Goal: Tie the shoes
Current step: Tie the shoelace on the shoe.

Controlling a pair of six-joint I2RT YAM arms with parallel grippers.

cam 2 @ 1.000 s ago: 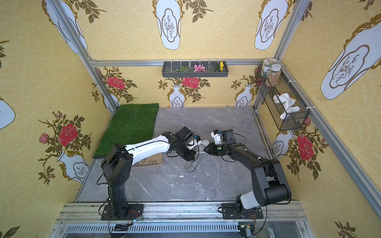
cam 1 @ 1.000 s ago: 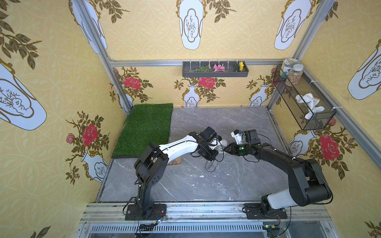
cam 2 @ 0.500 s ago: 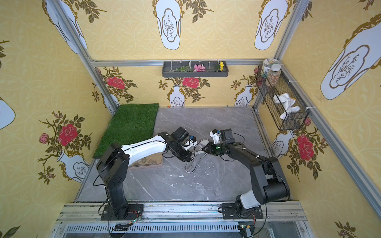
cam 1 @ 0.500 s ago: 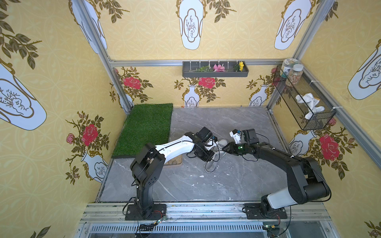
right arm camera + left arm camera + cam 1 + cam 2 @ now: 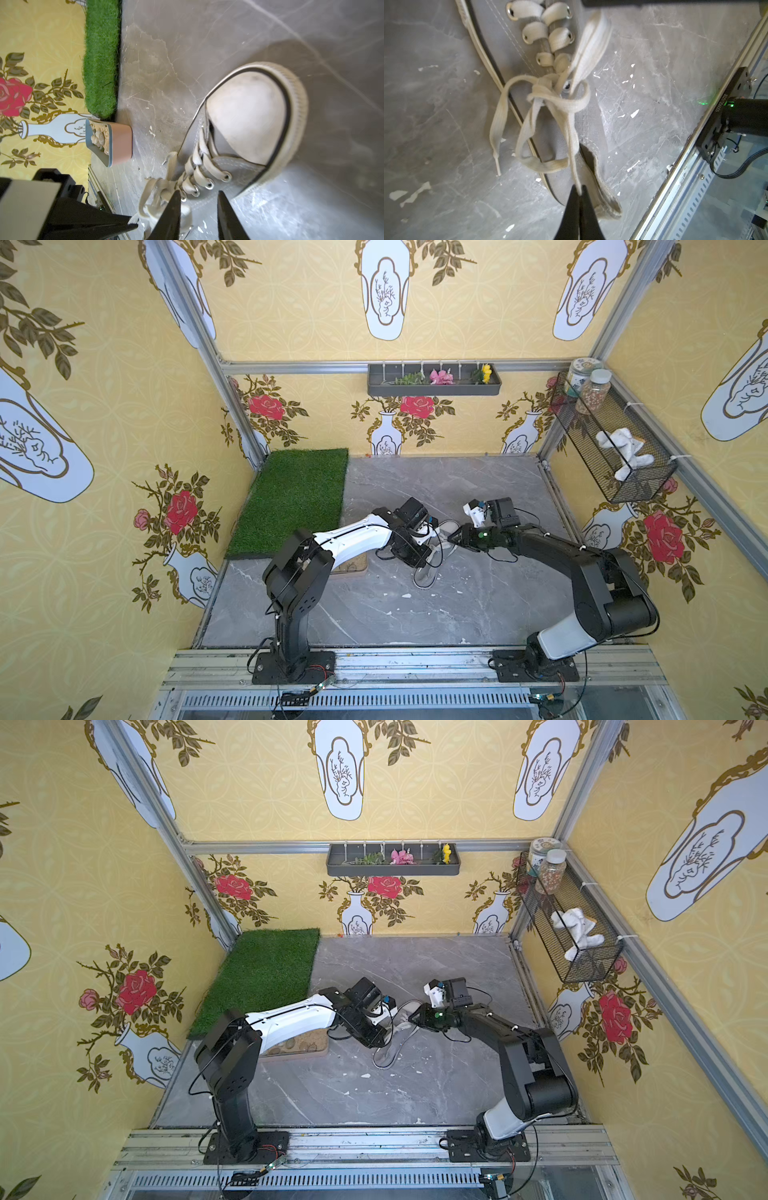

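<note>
Your left gripper [image 5: 579, 192] has drawn back toward its own side over the last second. Its jaws are closed on one lace [image 5: 572, 143], which runs taut from the loose knot [image 5: 550, 89] at the top eyelets. The shoe [image 5: 588, 118] lies mid-tabletop [image 5: 374, 614] between both arms, toe toward the back wall. Your right gripper [image 5: 198, 199] has barely moved; it hovers by the eyelets, jaws parted, gripping nothing I can make out. The pull is probably cinching the knot, and the bow looks unfinished.
</note>
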